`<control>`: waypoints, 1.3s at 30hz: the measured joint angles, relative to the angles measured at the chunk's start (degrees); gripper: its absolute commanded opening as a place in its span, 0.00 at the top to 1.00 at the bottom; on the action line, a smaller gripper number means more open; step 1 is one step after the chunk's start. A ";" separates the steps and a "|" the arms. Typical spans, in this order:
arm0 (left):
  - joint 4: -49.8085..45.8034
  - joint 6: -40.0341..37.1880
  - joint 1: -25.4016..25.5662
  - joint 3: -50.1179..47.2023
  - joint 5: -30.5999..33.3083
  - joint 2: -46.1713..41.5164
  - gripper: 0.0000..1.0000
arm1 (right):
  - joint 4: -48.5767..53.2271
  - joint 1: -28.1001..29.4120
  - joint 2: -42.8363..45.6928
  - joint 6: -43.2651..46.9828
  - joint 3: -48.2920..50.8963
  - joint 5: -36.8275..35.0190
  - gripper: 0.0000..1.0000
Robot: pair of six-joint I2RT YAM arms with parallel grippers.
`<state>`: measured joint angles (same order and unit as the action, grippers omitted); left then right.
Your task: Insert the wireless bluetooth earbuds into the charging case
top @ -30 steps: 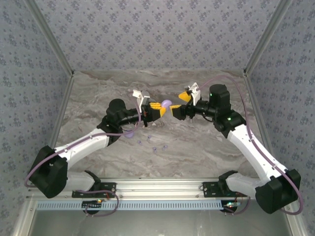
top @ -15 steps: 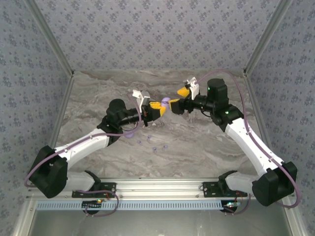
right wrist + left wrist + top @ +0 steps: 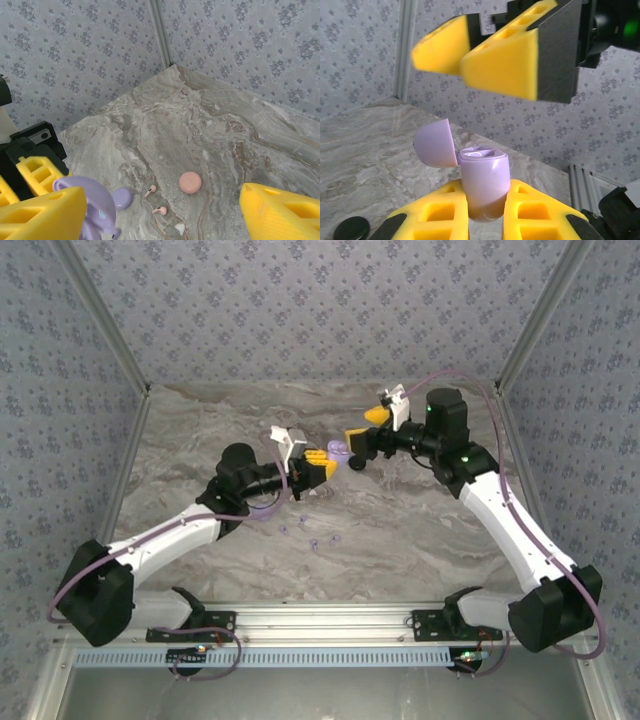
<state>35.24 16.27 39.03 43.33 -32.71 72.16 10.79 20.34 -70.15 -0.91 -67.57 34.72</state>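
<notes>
Left wrist view: the left pincer (image 3: 486,217) is squeezed tight on the lilac charging case (image 3: 484,175). It holds the case upright, with the open mouth facing up and the lid (image 3: 436,145) tipped back. Just above the case hangs the right pincer (image 3: 440,56), its yellow fingers wide apart with nothing between them.

Down on the worktop (image 3: 215,125) lie the earbuds (image 3: 150,190). Two pink ones sit close together, near a round pink disc (image 3: 190,182). From above, tiny lilac buds (image 3: 315,543) lie on the near side of both pincers, closer to the left arm.

I think the right pincer must fetch a bud, since the left one is busy. It would go down and away from the case, then back over the mouth.
</notes>
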 measured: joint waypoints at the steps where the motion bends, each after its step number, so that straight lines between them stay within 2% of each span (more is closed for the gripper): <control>1: -0.26 -0.46 0.00 -0.52 0.94 -0.68 1.00 | 0.76 -0.17 0.68 -0.28 0.00 -0.35 0.19; 10: -3.93 -5.77 0.00 -7.89 14.64 -9.55 1.00 | 13.70 0.87 3.61 -7.17 0.39 -9.33 0.29; 15: -5.75 -7.67 0.00 -11.39 22.91 -15.28 1.00 | 19.41 6.56 1.09 -12.22 4.07 -14.95 0.31; 20: -8.33 -8.85 0.00 -13.94 29.27 -21.64 1.00 | 22.80 14.43 -6.84 -16.55 5.49 -18.86 0.35; 25: -12.00 -10.45 0.00 -14.38 32.63 -28.11 1.00 | 25.46 21.35 -17.42 -19.56 3.69 -20.83 0.41; 31: -15.32 -11.78 0.00 -14.69 34.84 -35.15 1.00 | 29.73 27.96 -27.85 -20.72 -4.55 -23.87 0.44; 39: -17.18 -12.26 0.00 -14.78 35.78 -36.81 1.00 | 34.53 33.09 -36.22 -20.70 -12.09 -28.48 0.49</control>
<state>18.06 4.01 39.03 28.56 3.07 35.35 45.32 53.43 -106.37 -21.61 -79.66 6.24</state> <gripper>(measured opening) 0.144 0.518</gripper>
